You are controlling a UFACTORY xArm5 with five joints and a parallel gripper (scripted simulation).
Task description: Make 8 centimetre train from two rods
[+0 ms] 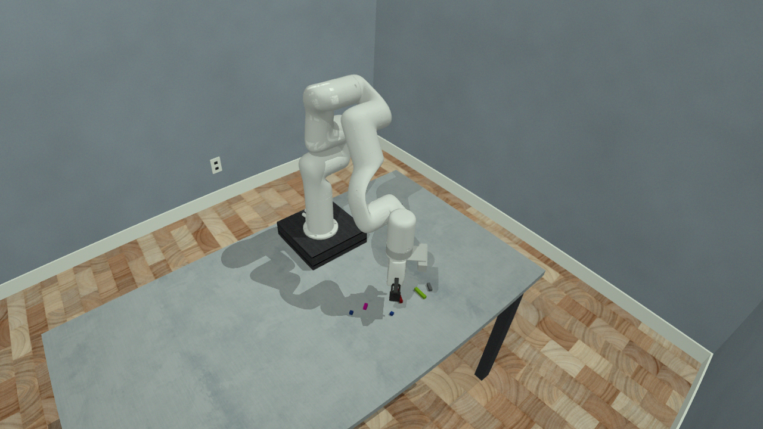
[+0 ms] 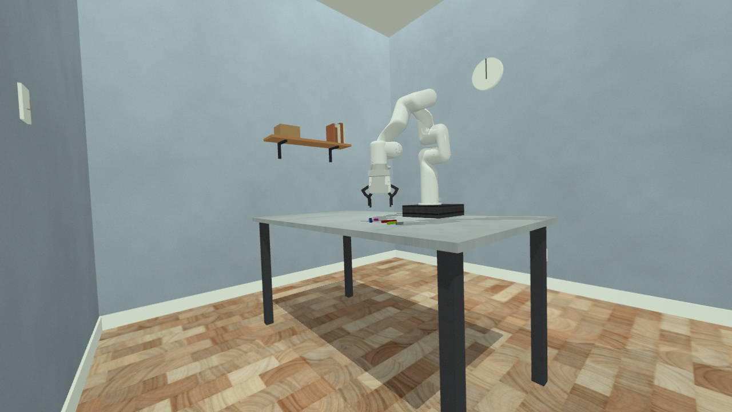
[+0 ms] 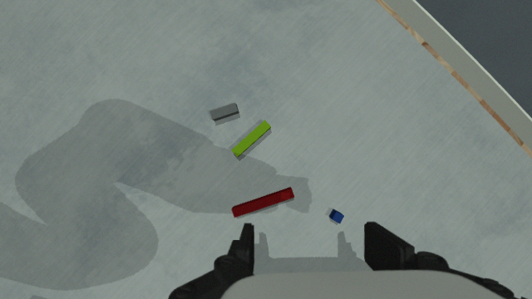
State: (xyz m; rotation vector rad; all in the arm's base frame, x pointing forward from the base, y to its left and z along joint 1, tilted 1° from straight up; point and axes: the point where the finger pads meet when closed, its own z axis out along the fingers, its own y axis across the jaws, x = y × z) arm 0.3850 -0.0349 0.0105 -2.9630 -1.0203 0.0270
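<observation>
My gripper [image 1: 395, 294] [image 2: 378, 203] [image 3: 308, 242] is open and empty, hanging a little above the grey table [image 1: 160, 347] [image 2: 460, 235]. In the wrist view a red rod [image 3: 263, 202] lies flat just ahead of the fingers, with a small blue rod [image 3: 336, 216] apart from its right end. A lime rod [image 3: 251, 138] [image 1: 420, 292] and a short grey rod [image 3: 224, 111] [image 1: 428, 286] lie further ahead, apart from each other. In the top view the gripper hides most of the red rod [image 1: 400, 301]; the blue rod [image 1: 391, 313] lies in front of it.
A magenta rod [image 1: 365, 306] and a second blue rod [image 1: 351, 311] lie to the left of the gripper. The arm's black base [image 1: 320, 239] stands at the back of the table. The table's right edge [image 3: 457, 79] is well away from the rods.
</observation>
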